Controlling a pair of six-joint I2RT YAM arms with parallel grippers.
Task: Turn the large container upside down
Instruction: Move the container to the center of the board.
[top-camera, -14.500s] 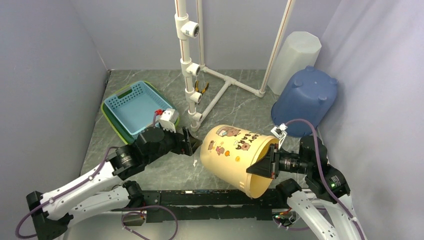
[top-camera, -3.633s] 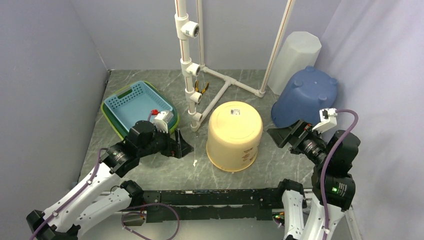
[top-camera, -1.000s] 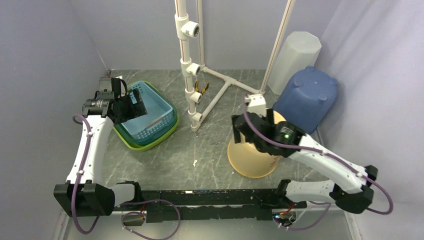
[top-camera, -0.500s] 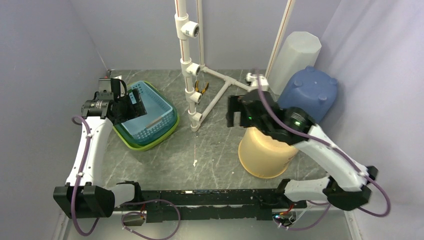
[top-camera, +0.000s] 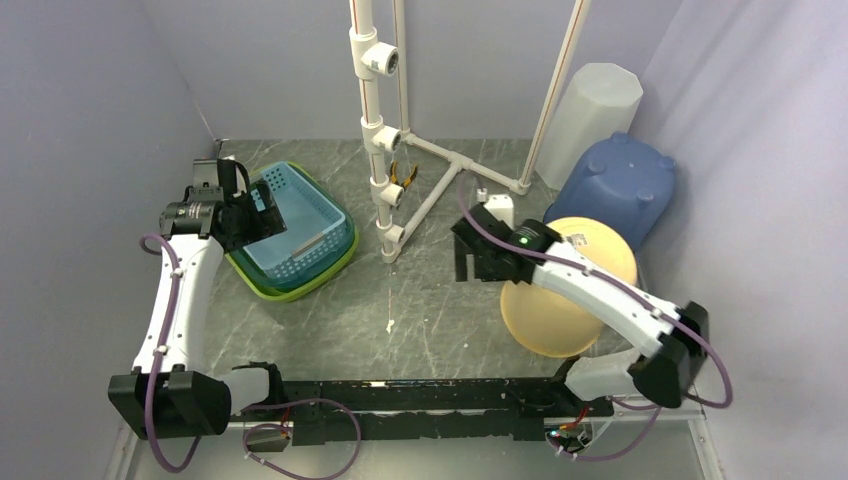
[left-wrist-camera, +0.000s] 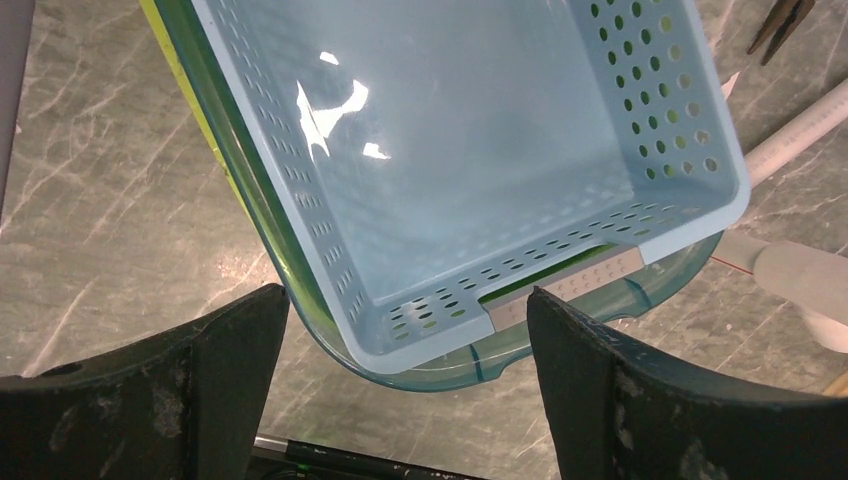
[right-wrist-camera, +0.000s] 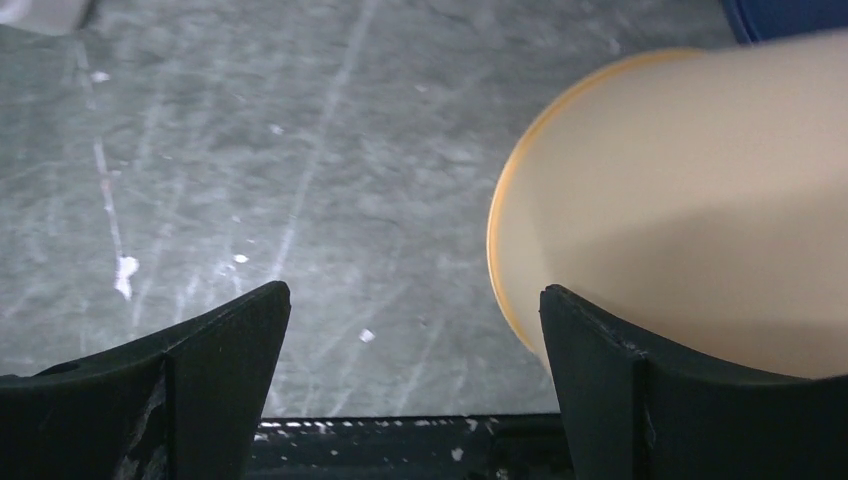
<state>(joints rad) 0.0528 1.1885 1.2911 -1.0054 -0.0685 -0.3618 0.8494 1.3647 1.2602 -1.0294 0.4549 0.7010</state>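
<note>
"Container (top-camera: 548, 320) first: where is it?"

"It's on the right of the grey marbled table (top-camera: 330, 330), beside the blue bucket (top-camera: 615, 190). It's just right of the right gripper (right-wrist-camera: 410, 295), whose jaws gape wide and empty."

"Its look?"

"Smooth cream plastic, round, with an orange-edged rim. The wrist view is blurred, and from above the arm covers part."

"And the left gripper (left-wrist-camera: 405, 300)?"

"Its jaws are wide apart too, over a perforated pale-blue basket (left-wrist-camera: 470, 150)."
</note>
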